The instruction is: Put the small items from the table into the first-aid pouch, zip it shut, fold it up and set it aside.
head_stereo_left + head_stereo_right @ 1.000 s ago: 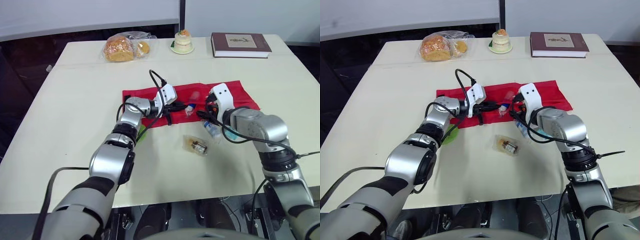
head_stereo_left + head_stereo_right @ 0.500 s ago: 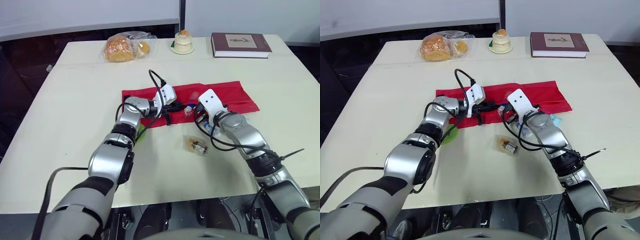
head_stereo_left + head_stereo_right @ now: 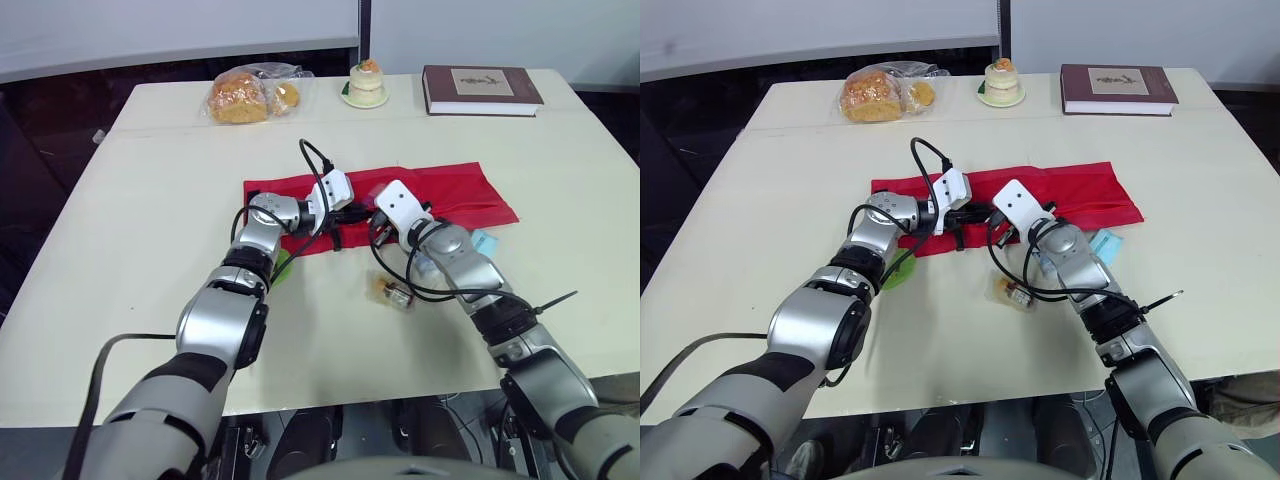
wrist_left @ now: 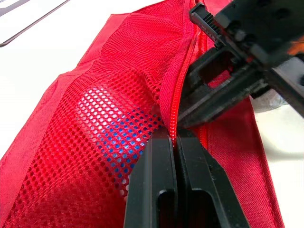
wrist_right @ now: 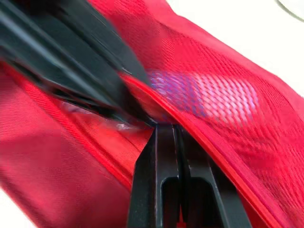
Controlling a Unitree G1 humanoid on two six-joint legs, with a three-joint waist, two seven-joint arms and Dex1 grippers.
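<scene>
Two pincers meet at one place on the zip. The left gripper (image 4: 174, 138) has its fingers pressed together on the red edge of the zip (image 4: 187, 71), beside the mesh pocket (image 4: 114, 128), through which something blue shows. The right gripper (image 5: 167, 128) is also closed, and its tips reach into the opening behind the same red edge just in front of the left one; the two grippers are almost touching.

One second ago the right gripper was further along the first-aid pouch (image 3: 460, 190), near its middle. Now it has travelled along the opening to the left gripper, while the left one has kept its place.

The pouch lies flat and unfolded on the table (image 3: 150, 220). Several small items are outside it: a clear packet (image 3: 391, 290) just in front of the pouch, a light blue packet (image 3: 484, 240) near its right end, and a green thing (image 3: 283, 266) under the left arm.

I judge that the work is at the zip and that filling is not finished, so closing the zip now would be too early.
</scene>
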